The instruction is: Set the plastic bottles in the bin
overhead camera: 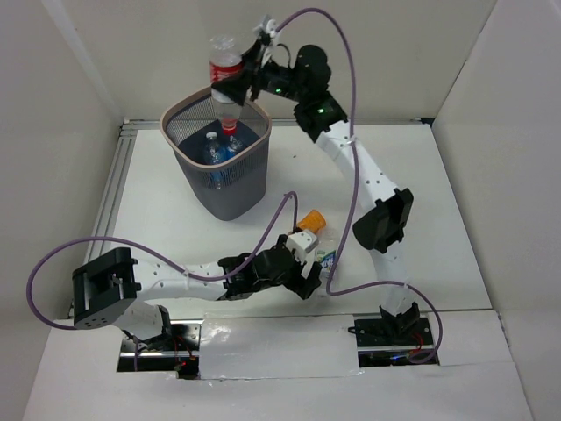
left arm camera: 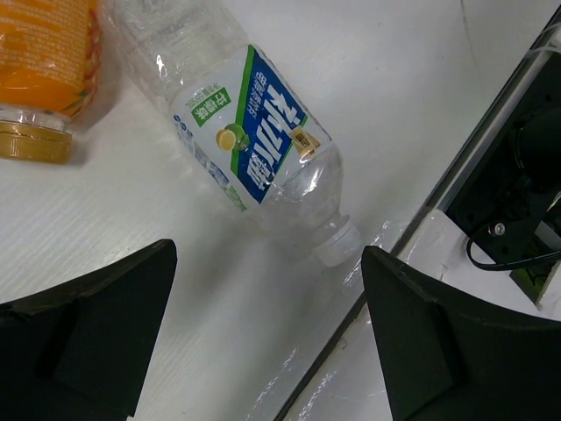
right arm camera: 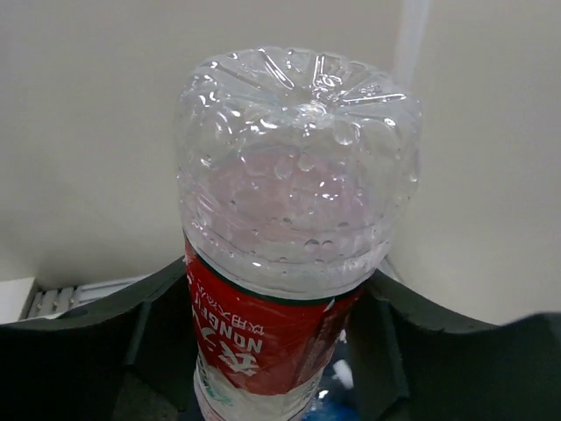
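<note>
Top external view: the right fingers [overhead camera: 250, 74] grasp a red-labelled bottle [overhead camera: 225, 77] upside down above the bin [overhead camera: 175, 132], its ribbed clear base uppermost and its neck pointing down through the opening. The bin is a dark wire-mesh basket, rounded-square and tapering toward the foot, with a pale smooth rim. It stands on the white table [overhead camera: 421, 193] toward the far left. Blue-labelled bottles [overhead camera: 217, 151] lie inside it on the mesh floor.

Right wrist view: the black fingers [right arm camera: 105, 351] press both sides of the glossy red label [right arm camera: 263, 333]. Droplets cling inside the clear petal-shaped base.

Left wrist view: the left fingers [left arm camera: 88, 333], matte black wedges, are spread wide with nothing between them, above the table. Beyond them a clear bottle [left arm camera: 254, 140] lies on its side. It is thin, crinkled plastic with a blue, green and white label and a pale cap. An orange bottle [left arm camera: 44, 53] with a ridged gold cap [left arm camera: 31, 140] lies just beside it.
</note>
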Controlling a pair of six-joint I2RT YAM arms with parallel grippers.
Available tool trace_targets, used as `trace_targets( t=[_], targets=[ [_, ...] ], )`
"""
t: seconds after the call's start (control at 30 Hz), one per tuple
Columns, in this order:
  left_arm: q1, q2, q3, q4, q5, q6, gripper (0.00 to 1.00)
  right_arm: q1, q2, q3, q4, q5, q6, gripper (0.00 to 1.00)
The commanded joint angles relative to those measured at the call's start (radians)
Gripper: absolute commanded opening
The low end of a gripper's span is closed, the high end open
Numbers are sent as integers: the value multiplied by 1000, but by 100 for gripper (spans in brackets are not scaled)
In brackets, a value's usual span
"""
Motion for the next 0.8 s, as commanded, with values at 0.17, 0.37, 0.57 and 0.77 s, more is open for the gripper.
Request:
trace_targets(
  t=[0.17, 0.37, 0.57, 0.77],
  targets=[
    [-9, 47, 74, 35, -101, -32, 99, 35, -6, -13, -37, 127, -49, 100],
    [-9, 181, 215, 22, -153, -10, 99, -171, -204, -138, -305, 316, -141, 100],
    [-9, 371, 392, -82, -152, -28, 99, -443, -489, -656, -457, 230, -210, 61],
    [-9, 472, 498, -229, -179, -55, 95, -643, -681, -1066, -476, 98, -199, 70]
  ],
)
